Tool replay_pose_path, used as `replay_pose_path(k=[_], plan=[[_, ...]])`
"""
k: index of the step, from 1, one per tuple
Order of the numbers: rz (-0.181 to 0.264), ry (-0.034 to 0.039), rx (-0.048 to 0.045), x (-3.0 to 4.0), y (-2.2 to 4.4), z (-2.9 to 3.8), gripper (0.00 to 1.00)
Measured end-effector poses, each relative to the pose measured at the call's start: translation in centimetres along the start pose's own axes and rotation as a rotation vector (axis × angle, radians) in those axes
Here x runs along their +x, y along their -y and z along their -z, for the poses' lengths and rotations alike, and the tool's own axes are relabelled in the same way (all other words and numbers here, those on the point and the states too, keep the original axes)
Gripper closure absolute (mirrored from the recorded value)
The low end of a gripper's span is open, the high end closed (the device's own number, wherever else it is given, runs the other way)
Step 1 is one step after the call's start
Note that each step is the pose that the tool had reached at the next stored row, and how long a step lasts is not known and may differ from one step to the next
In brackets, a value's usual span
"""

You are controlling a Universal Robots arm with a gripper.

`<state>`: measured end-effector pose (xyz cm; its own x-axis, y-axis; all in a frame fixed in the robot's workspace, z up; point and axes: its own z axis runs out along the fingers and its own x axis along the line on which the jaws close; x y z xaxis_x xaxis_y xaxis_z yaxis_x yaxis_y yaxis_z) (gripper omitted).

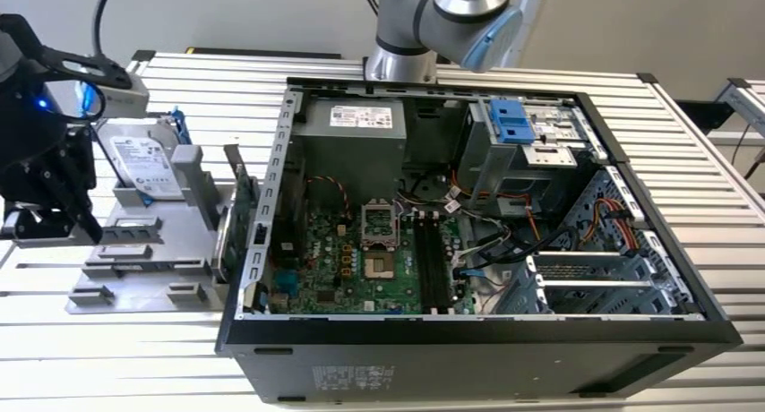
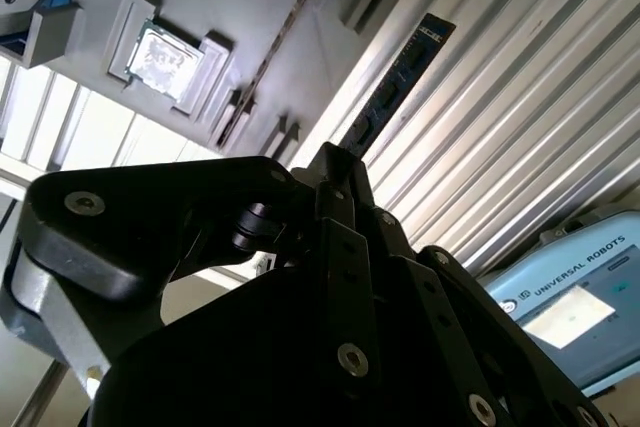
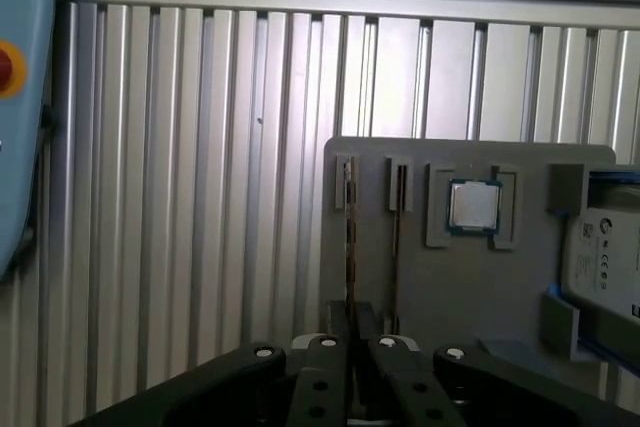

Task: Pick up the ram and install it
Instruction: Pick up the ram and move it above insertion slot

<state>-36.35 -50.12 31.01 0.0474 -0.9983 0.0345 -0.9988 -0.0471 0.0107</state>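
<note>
Pick-up step | gripper (image 3: 351,332) jaws pinch the ram (image 2: 395,82) by one end above the grey parts tray (image 3: 480,287), on the exterior view's left of the open case (image 1: 478,331) | seemingly clear of its holder, hard to tell | install not yet done: it calls for the stick's edge square to the memory slots (image 1: 433,260)

Open computer case (image 1: 478,330) beside grey tray (image 1: 132,278) with hard drive (image 1: 146,166), on slatted table (image 1: 107,358)

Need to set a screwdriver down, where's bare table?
Bare slats on the exterior view's right of the case, and between tray and near edge. Case interior is crowded; the hand grips the ram at the tray.
</note>
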Motion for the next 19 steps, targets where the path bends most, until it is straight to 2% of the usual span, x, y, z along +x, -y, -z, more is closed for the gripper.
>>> replay_pose_path(k=[19], plan=[[0.0,0.0,-0.0001,0.07,-0.03,2.18,1.0]])
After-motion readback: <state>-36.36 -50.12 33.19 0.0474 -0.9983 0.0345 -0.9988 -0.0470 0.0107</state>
